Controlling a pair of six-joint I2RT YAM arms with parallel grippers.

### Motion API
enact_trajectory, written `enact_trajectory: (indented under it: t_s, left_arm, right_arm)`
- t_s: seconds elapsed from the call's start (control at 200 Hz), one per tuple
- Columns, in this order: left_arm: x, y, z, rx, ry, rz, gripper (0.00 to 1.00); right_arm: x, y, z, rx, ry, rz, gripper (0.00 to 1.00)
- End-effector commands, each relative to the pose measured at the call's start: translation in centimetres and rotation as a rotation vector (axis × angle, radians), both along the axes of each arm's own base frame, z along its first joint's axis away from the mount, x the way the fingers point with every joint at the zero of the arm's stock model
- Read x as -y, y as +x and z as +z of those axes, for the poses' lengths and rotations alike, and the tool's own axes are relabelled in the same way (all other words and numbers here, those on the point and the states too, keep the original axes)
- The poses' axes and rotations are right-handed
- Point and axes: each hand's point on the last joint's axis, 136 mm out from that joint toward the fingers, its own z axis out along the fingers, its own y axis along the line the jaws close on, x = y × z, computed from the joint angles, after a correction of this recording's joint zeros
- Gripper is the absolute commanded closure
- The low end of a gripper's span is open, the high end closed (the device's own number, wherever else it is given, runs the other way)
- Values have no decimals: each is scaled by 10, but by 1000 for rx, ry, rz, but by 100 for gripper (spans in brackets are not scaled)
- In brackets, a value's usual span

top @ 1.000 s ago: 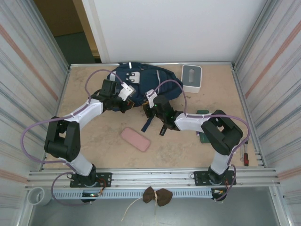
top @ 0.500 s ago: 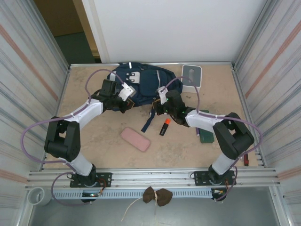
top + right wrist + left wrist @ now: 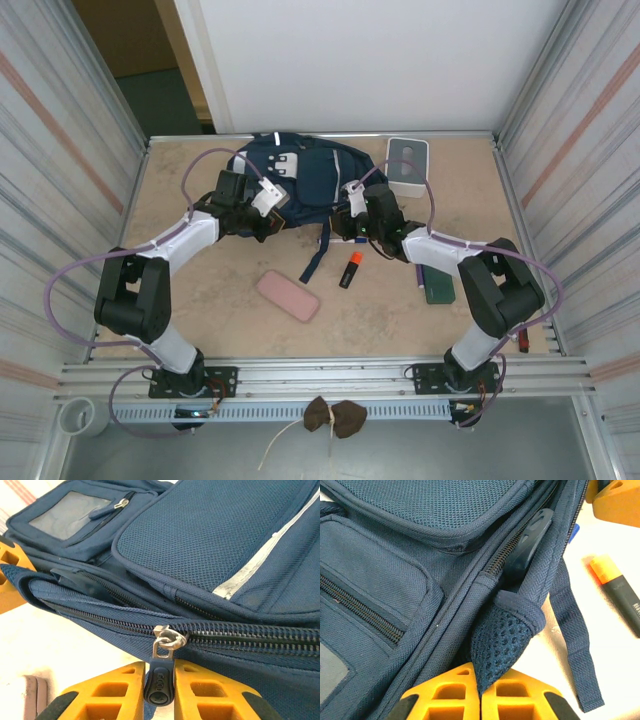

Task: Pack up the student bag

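Note:
The student bag (image 3: 310, 175), a navy-blue backpack with a reflective stripe, lies at the back middle of the table. My left gripper (image 3: 270, 212) is at its front left edge, shut (image 3: 481, 680) on a flap of dark mesh fabric (image 3: 502, 635) of the bag. At the bag's front right edge my right gripper (image 3: 347, 222) has its orange fingers closed (image 3: 160, 680) against both sides of the black zipper pull (image 3: 160, 685). The pull hangs from a metal slider (image 3: 169, 637) on the main zipper. The zipper's teeth are joined to the right of the slider.
An orange highlighter (image 3: 349, 269) and a pink case (image 3: 288, 296) lie on the table in front of the bag. A white-grey box (image 3: 407, 166) stands at the back right. A dark green item (image 3: 438, 283) lies under the right arm. A bag strap (image 3: 313, 255) trails forward.
My right gripper has moved back and to the right along the bag's front edge, uncovering the orange highlighter. The left arm has stayed still.

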Motion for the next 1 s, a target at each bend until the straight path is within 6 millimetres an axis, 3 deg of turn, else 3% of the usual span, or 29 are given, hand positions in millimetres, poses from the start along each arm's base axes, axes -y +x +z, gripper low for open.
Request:
enact_trajectory:
  t_s: [0.0,0.301,0.516,0.656,0.822,0.997]
  left_arm:
    - [12,1,32,91,-69,-55,100]
    - [12,0,33,94,-68,-54,100]
    - [12,0,33,92,-68,-53,100]
    - [12,0,33,90,-67,-54,100]
    - [13,-1,33,91,-67,-55,100]
    - [9,1,32,99,-46,-41,100]
  right_arm:
    - [6,11,0,-14,-7,-56,78]
    - [19,14,-9,-6,-76,-139,77]
    - [10,9,-9,44,-156,-140,67]
    - [10,13,-9,75,-234,-181,67]
    - [12,18,-8,105,-320,-234,72]
    - [23,18,-9,104,-360,-288,87]
